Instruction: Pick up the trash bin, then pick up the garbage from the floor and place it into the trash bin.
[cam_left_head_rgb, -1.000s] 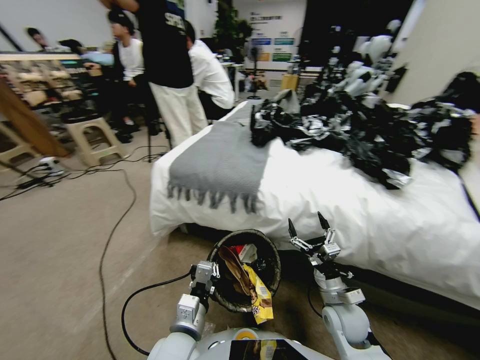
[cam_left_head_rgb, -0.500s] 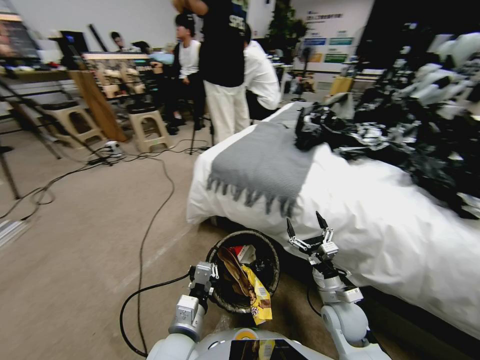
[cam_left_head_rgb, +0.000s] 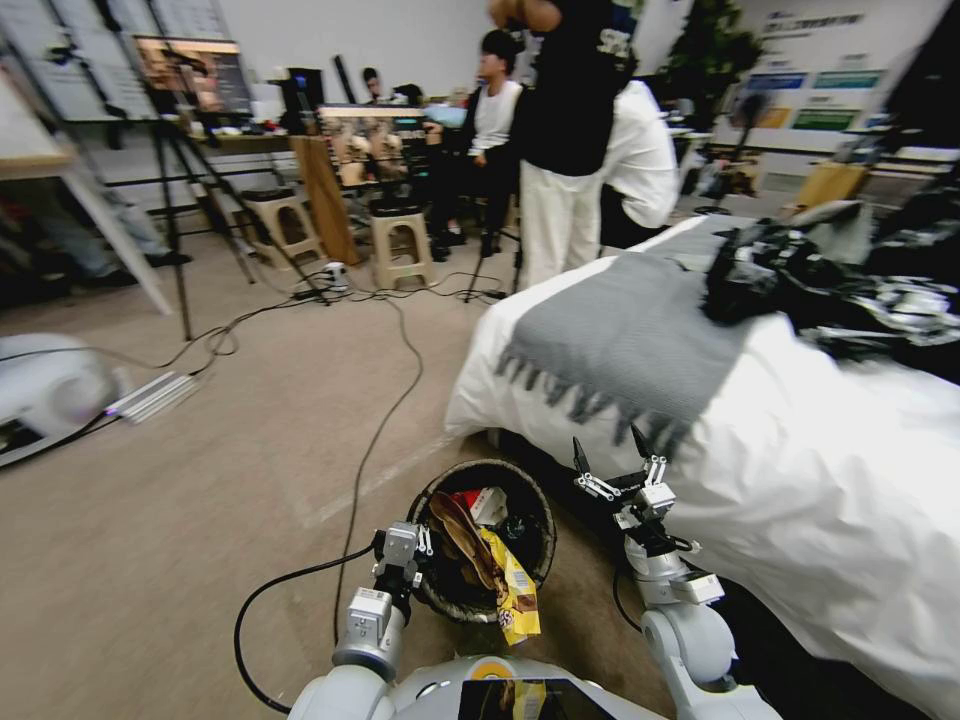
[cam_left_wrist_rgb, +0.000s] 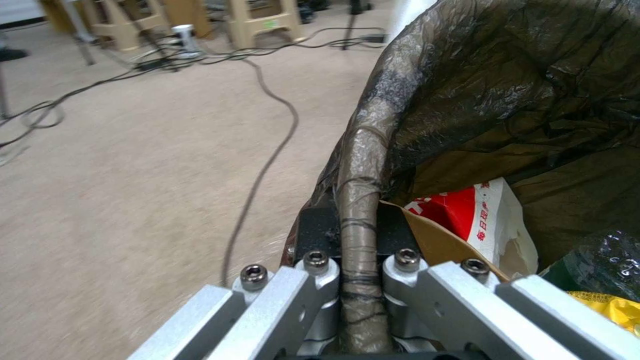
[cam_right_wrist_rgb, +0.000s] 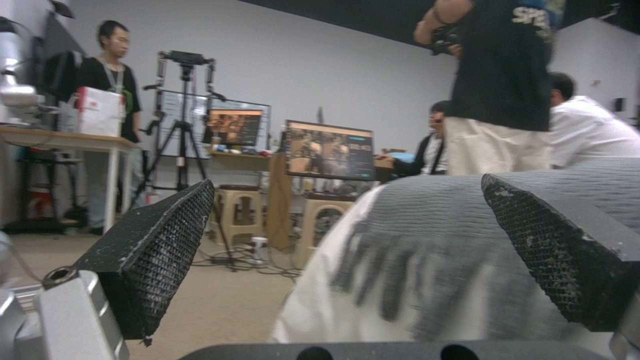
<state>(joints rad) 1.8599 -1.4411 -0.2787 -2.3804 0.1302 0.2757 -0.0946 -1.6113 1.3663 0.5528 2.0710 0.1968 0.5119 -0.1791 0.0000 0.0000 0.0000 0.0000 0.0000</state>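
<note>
left gripper (cam_left_head_rgb: 402, 562): you're clamped on the trash bin (cam_left_head_rgb: 487, 478) rim
right gripper (cam_left_head_rgb: 612, 462): open, empty, just right of the bin

Silver-grey arms, seemingly black-padded tools

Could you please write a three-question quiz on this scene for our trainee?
1. True or false: the left gripper is shut on the bin rim.
2. The right gripper fingers are: A) open and empty, B) shut on a wrapper, C) inside the bin.
3. Fill in: a yellow wrapper hangs over the bin's ____.

Key: 1 true; 2 A; 3 rim.
</note>
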